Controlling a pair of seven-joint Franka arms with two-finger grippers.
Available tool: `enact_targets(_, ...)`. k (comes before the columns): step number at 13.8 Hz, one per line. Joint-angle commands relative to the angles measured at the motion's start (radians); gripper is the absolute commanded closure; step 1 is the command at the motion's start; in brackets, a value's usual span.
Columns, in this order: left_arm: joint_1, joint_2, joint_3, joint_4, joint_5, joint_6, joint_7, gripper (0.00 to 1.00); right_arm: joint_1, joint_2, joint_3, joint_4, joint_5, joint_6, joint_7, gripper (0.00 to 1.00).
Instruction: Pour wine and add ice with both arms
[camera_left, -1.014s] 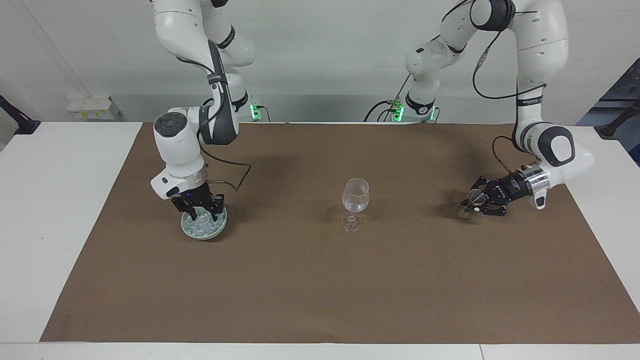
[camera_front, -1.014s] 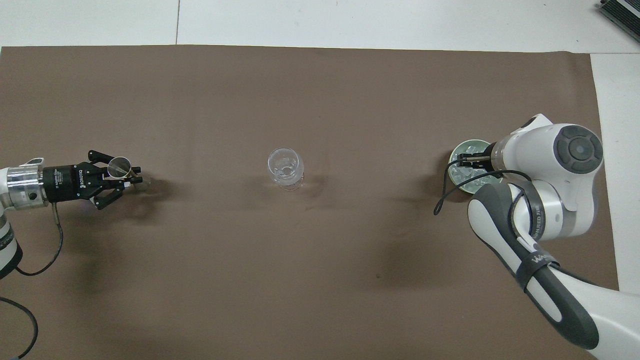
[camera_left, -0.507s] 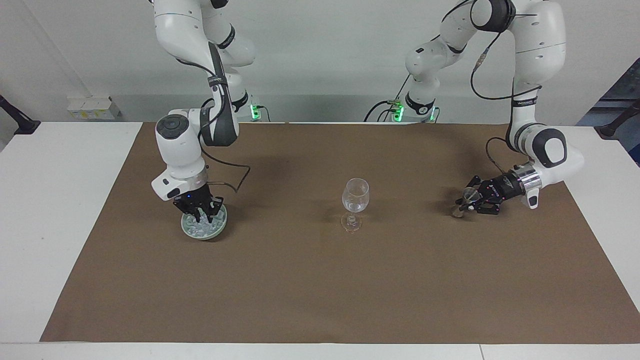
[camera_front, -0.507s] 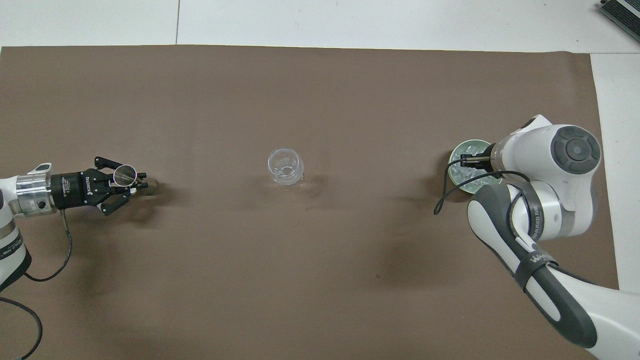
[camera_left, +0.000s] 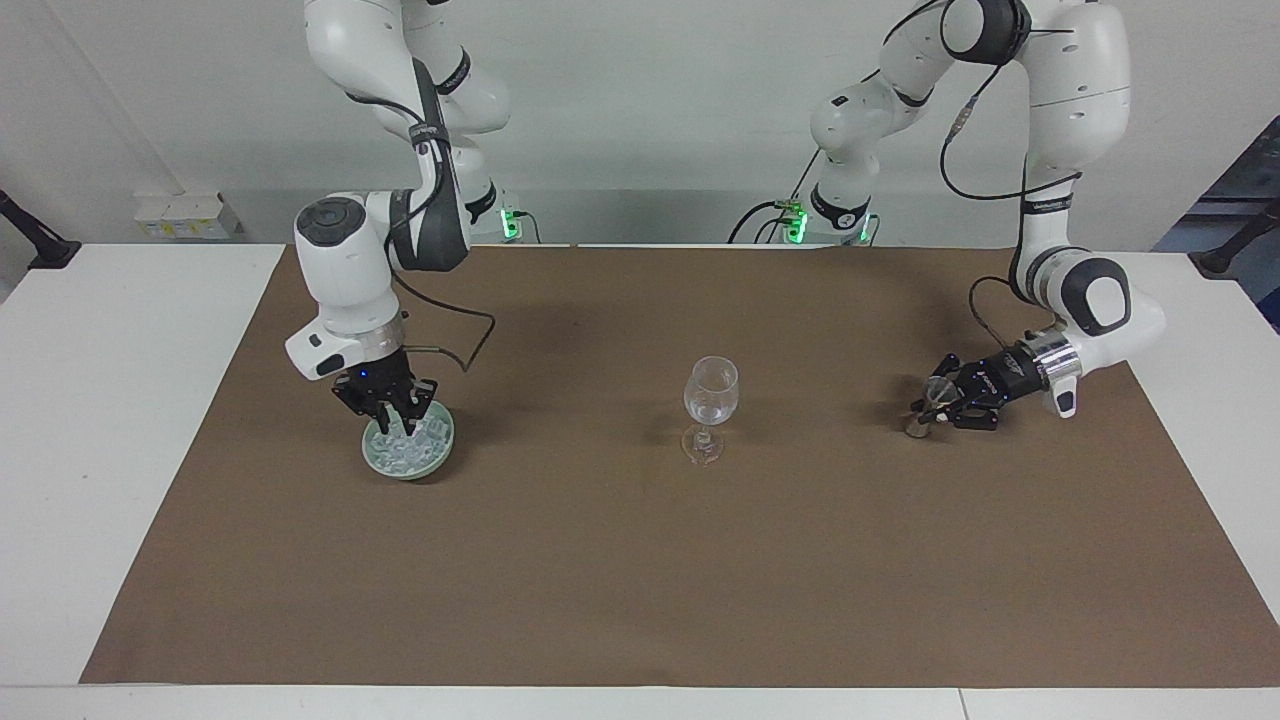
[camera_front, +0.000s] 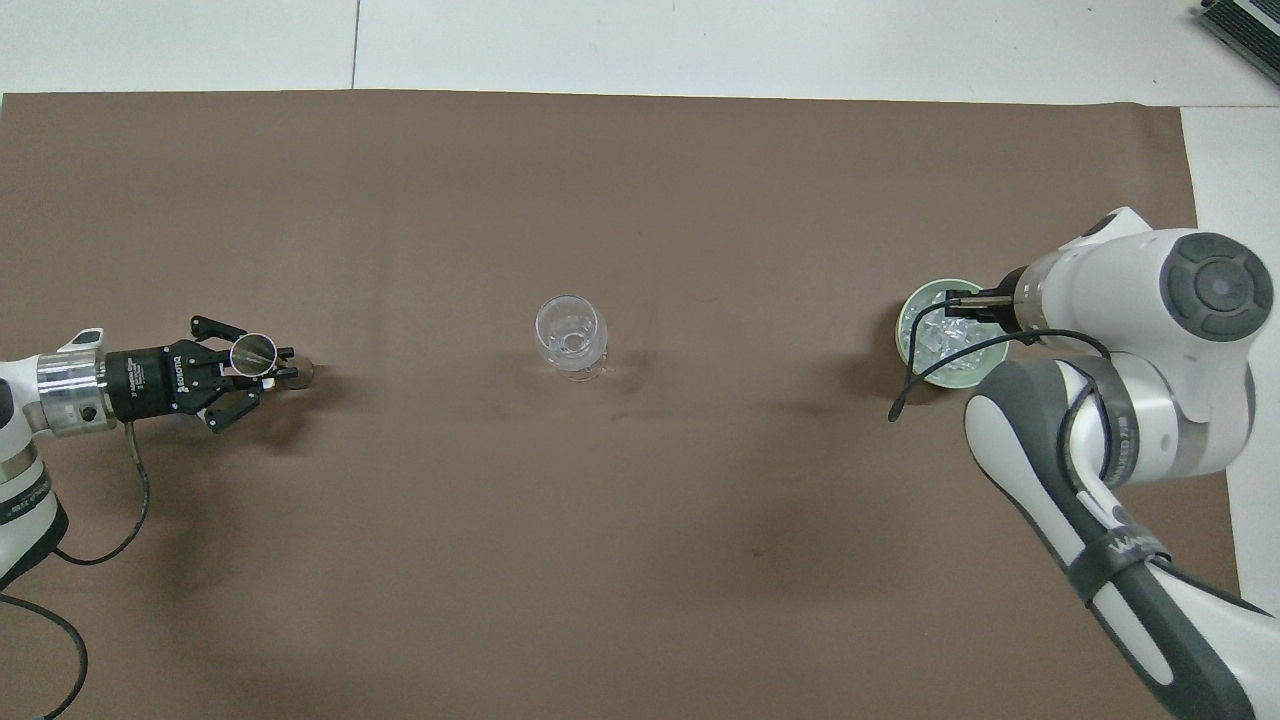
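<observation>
While the left gripper (camera_left: 938, 409), clenched on a small metal jigger with its mouth upward, hangs low over the brown mat (camera_left: 640, 560), the right gripper (camera_left: 392, 418), fingertips apart, stands over heaped ice (camera_left: 405, 447) in the green bowl (camera_left: 440, 450), the wine glass (camera_left: 710, 395) upright between.

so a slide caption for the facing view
Right gripper over bowl of ice; left gripper holds small metal jigger.

Pale green bowl (camera_left: 408, 452), whitish ice (camera_left: 405, 447), brown mat (camera_left: 640, 560), clear glass (camera_left: 711, 390).
</observation>
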Motion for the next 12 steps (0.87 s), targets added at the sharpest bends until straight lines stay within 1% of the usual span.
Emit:
enact_targets(1,-0.006,-0.008,-0.002,-0.021,-0.019,0.029,0.026,0.58,-0.003,-0.056,0.004,0.036,-0.015,-0.066,0.055,1.0)
enact_targets(3,-0.004,-0.008,0.0,-0.021,-0.013,0.026,0.04,0.0,-0.003,-0.082,0.015,0.071,-0.012,-0.115,0.101,1.0)
enact_targets(4,-0.001,-0.008,0.0,-0.018,-0.008,0.02,0.04,0.0,0.0,-0.089,0.024,0.108,-0.002,-0.16,0.114,1.0)
enact_targets(5,0.006,-0.006,0.002,-0.009,0.007,0.01,0.04,0.0,-0.001,-0.089,0.054,0.154,0.001,-0.216,0.132,1.0)
enact_targets(6,0.014,-0.006,0.002,0.001,0.042,-0.003,0.04,0.0,-0.001,-0.086,0.065,0.2,0.001,-0.267,0.16,1.0)
enact_targets(7,0.029,0.0,0.002,0.031,0.083,-0.04,0.045,0.0,-0.001,-0.086,0.076,0.232,0.004,-0.305,0.175,1.0)
enact_targets(9,0.063,0.008,0.002,0.071,0.177,-0.075,0.086,0.0,-0.001,-0.084,0.099,0.289,0.022,-0.356,0.178,1.0)
enact_targets(12,0.065,-0.018,0.002,0.103,0.318,-0.082,0.117,0.0,0.0,-0.075,0.145,0.309,0.024,-0.369,0.219,1.0)
